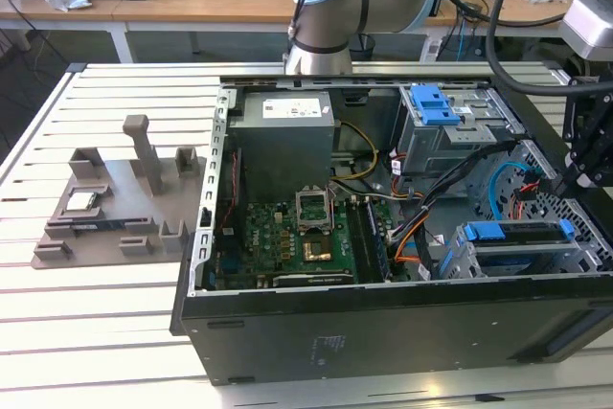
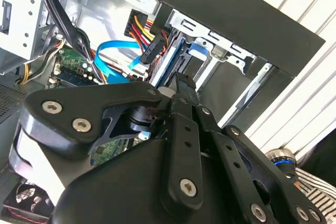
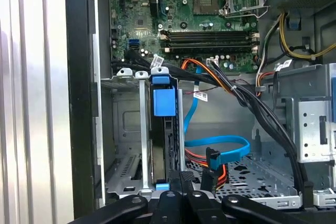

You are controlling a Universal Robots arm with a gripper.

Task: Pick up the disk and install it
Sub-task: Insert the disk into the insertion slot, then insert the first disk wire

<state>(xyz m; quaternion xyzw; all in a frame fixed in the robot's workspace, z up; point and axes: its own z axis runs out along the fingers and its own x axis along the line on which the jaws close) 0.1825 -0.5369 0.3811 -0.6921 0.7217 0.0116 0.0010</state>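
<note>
The disk (image 1: 522, 248) sits on edge in the drive bay at the case's front corner, on the exterior view's right, with its blue rail (image 1: 515, 231) along the top. In the first wrist view the disk (image 3: 159, 150) stands in the silver bay frame under a blue tab (image 3: 163, 100). The second wrist view has the disk (image 2: 176, 59) just past my fingertips. My gripper (image 1: 575, 179) (image 3: 181, 178) (image 2: 181, 80) hovers right at the disk's cable-side end. Its fingers are shut together with nothing between them.
A blue data cable (image 3: 220, 148) and red-orange power wires lie beside the disk's end. Black cable bundles (image 3: 262, 114) cross the case. A silver cage with a blue latch (image 1: 436, 102) stands behind. A grey fixture (image 1: 105, 208) rests on the slatted table.
</note>
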